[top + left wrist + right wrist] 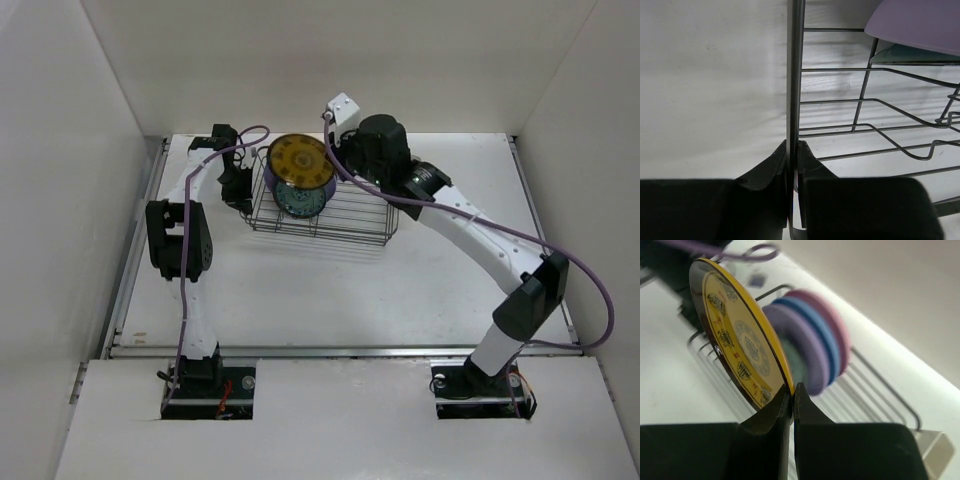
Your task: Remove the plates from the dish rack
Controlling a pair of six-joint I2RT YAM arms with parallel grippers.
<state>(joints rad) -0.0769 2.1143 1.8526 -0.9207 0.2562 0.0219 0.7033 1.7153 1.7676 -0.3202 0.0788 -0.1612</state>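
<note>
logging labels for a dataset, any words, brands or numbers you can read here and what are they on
No text can be read in any view.
yellow plate: round emblems and small marks in its pattern, too blurred to tell whether any are writing.
rack: bare wire, no label or number shows.
other plates: out of focus, no lettering shows.

White arms (480, 238) with black joints and jaws — a purple cable (609, 305) along each.
</note>
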